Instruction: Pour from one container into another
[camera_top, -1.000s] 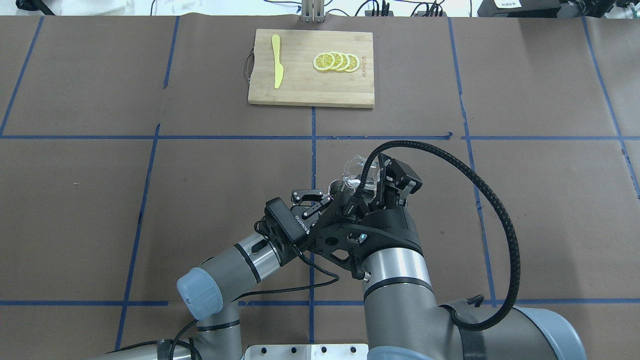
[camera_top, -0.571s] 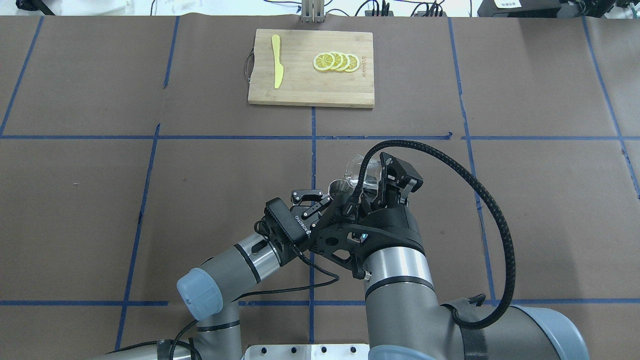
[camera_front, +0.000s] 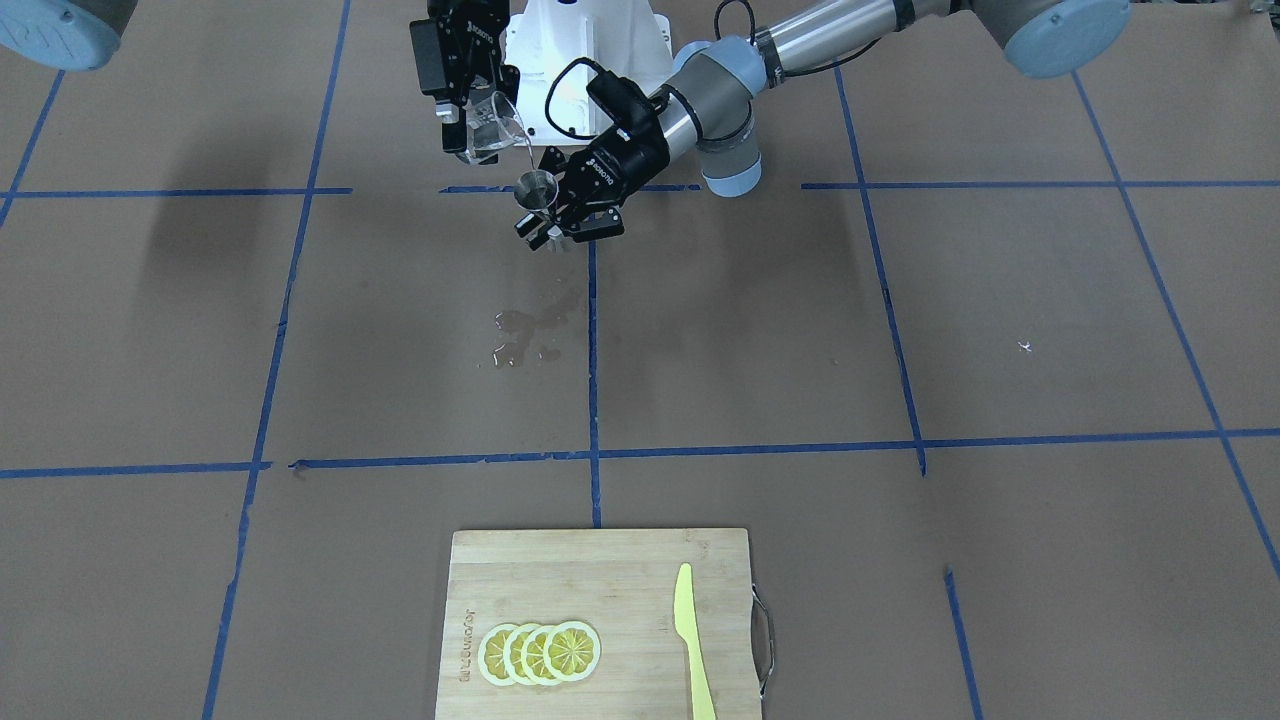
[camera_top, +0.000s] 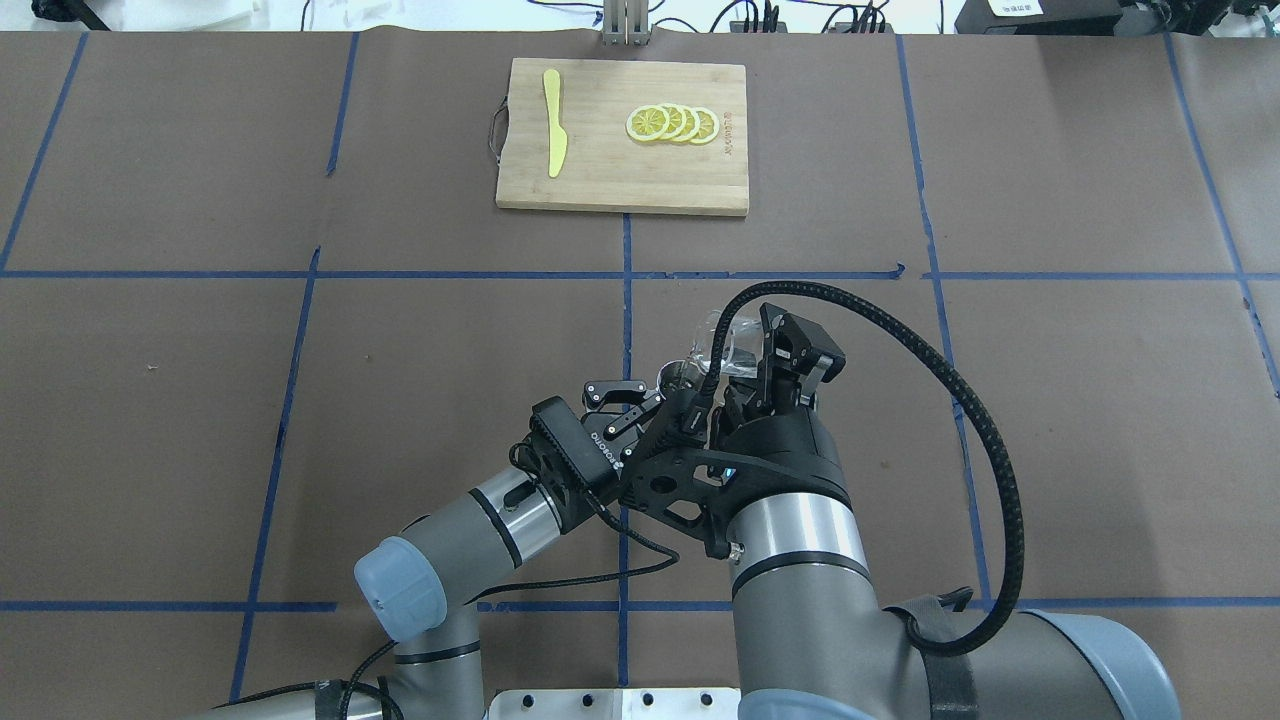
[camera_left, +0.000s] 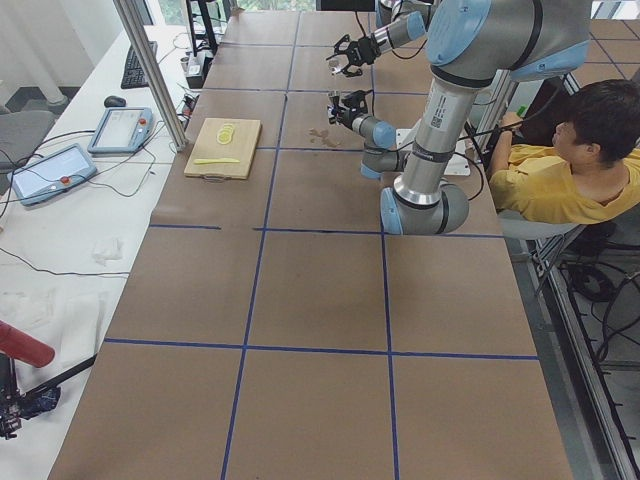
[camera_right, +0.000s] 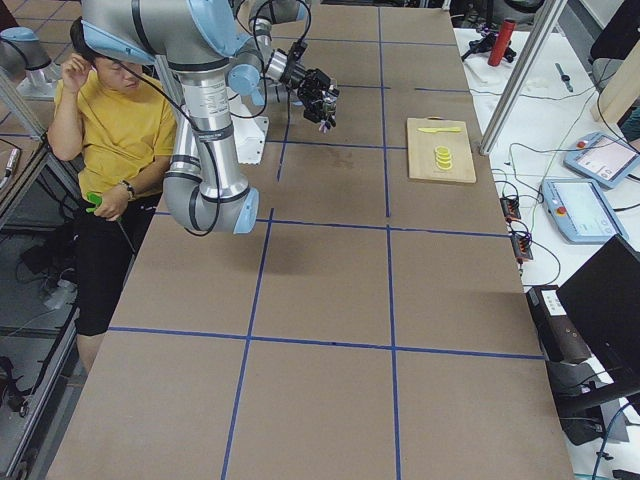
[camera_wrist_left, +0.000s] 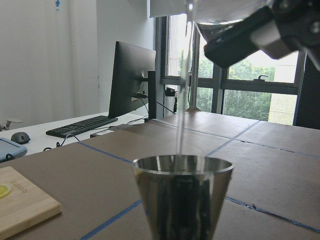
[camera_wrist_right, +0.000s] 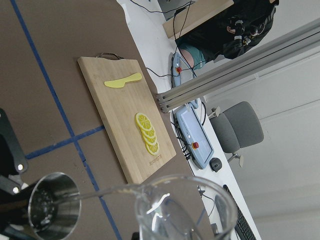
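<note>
Bare desk (camera_top: 1080, 420) lies either side of the left tool (camera_top: 645, 400) and right tool (camera_front: 478, 125), crowded together. Well beyond: cutting board (camera_top: 620, 180) (knife (camera_top: 553, 135), lemon slices (camera_top: 672, 124) aboard).

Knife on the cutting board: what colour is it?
The knife is plain pale yellow, with no pattern; it shows best in the exterior front-facing view.

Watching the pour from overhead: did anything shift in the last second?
Only slightly. The right end effector turned a little further with the glass cup, and its cable loop drew in toward the arm. No grasp changed: it stays shut on the cup, and the left end effector stays shut on the jigger, in place. Cutting board, knife and lemon slices are unmoved.
</note>
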